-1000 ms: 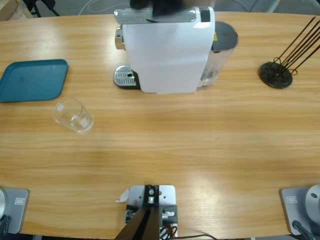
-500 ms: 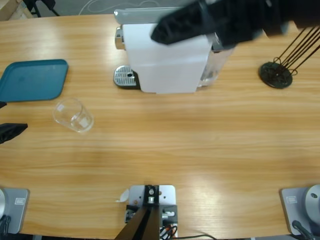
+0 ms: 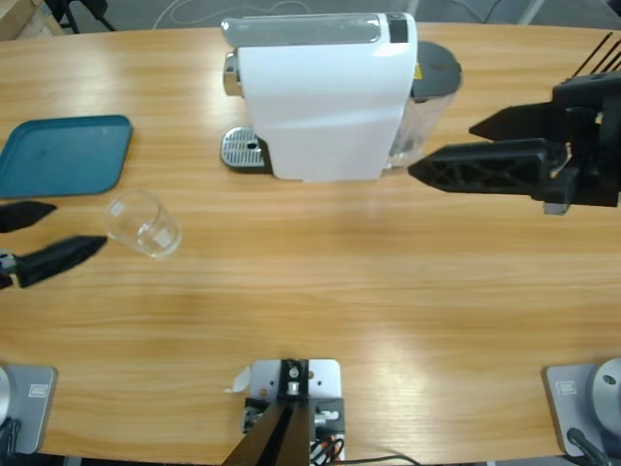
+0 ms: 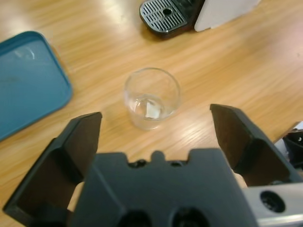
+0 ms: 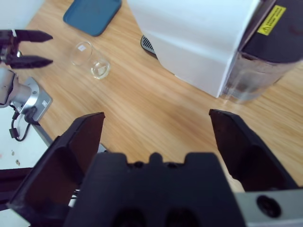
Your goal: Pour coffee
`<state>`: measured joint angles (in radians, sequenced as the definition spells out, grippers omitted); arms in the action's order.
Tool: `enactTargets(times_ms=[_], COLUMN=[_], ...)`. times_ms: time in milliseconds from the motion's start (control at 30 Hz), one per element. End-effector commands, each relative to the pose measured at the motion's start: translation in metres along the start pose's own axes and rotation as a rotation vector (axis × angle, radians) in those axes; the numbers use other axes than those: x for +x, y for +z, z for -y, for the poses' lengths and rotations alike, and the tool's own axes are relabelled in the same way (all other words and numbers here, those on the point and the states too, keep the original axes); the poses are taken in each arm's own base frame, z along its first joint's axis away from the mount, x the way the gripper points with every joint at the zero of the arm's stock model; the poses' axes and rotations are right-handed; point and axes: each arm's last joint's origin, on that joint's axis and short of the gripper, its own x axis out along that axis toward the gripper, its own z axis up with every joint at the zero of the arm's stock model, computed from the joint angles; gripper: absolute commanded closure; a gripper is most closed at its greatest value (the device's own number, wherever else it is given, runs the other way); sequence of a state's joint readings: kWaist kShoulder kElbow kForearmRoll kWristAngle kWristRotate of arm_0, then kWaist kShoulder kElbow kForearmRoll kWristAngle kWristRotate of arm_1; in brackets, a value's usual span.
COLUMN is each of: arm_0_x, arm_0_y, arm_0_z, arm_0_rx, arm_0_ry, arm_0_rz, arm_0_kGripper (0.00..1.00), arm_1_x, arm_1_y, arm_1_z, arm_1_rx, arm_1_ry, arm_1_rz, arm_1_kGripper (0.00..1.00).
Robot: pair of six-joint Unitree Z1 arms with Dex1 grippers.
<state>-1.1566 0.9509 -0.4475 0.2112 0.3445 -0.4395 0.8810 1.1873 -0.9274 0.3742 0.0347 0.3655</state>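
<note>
Looking down from the high view, the left gripper [image 3: 60,233] comes in from the left edge with its jaws spread, holding nothing, its tips just beside the glass [image 3: 144,223], which stands upright on the table [image 3: 320,282]. A blue tray [image 3: 63,153] lies beyond the glass near the left edge. The white machine [image 3: 325,97] stands at the far middle, its drip grate [image 3: 243,149] on the side nearer the glass and its tank [image 3: 427,107] on the other. The right gripper [image 3: 456,150] reaches in from the right edge, jaws parted and empty, tips near the tank. A black wire rack [image 3: 534,144] stands behind it.

From the left wrist view, the glass [image 4: 151,97] sits ahead between the wide-open jaws, untouched. It holds no coffee. The tray [image 4: 28,80] and grate [image 4: 163,14] lie beyond.

From the right wrist view, the open jaws frame bare table; the machine [image 5: 194,38] and tank [image 5: 253,75] stand ahead, and the glass [image 5: 92,60], tray [image 5: 92,14] and left gripper [image 5: 35,47] show far off.
</note>
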Motion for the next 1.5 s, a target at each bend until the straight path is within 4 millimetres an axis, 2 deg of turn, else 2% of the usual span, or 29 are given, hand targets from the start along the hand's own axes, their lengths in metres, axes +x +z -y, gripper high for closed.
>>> enactTargets(times_ms=[33, 133, 433, 667, 1100, 1400, 1433, 1500], arm_0_x=[0.016, 0.029, 0.034, 0.05, 0.062, 0.079, 0.08, 0.083], arm_0_y=[-0.026, -0.026, -0.035, -0.032, -0.04, -0.039, -0.038, -0.039], arm_0_z=[-0.002, 0.003, 0.001, 0.011, 0.012, 0.008, 0.008, 0.007], arm_0_rx=[-0.006, -0.01, -0.05, -0.021, -0.01, -0.037, -0.037, -0.038], arm_0_ry=[0.022, 0.059, 0.052, 0.04, 0.066, 0.133, 0.137, 0.146], arm_0_rz=[-0.012, -0.026, -0.014, -0.042, -0.073, -0.083, -0.084, -0.09], arm_0_kGripper=[0.013, 0.009, 0.0, 0.0, 0.0, 0.0, 0.003, 0.09], arm_1_x=[0.002, 0.002, 0.01, 0.012, 0.022, 0.017, 0.017, 0.018], arm_1_y=[-0.017, -0.016, -0.026, -0.024, -0.02, -0.023, -0.023, -0.024], arm_1_z=[0.007, 0.008, 0.012, 0.012, 0.01, 0.011, 0.011, 0.011], arm_1_rx=[0.034, 0.058, 0.11, 0.112, 0.112, 0.112, 0.112, 0.113], arm_1_ry=[-0.033, -0.045, -0.059, -0.06, -0.053, -0.058, -0.057, -0.056], arm_1_rz=[-0.002, 0.015, 0.013, 0.015, -0.002, -0.006, -0.008, -0.012], arm_1_kGripper=[0.0, 0.0, 0.0, 0.0, 0.0, 0.0, 0.0, 0.0])
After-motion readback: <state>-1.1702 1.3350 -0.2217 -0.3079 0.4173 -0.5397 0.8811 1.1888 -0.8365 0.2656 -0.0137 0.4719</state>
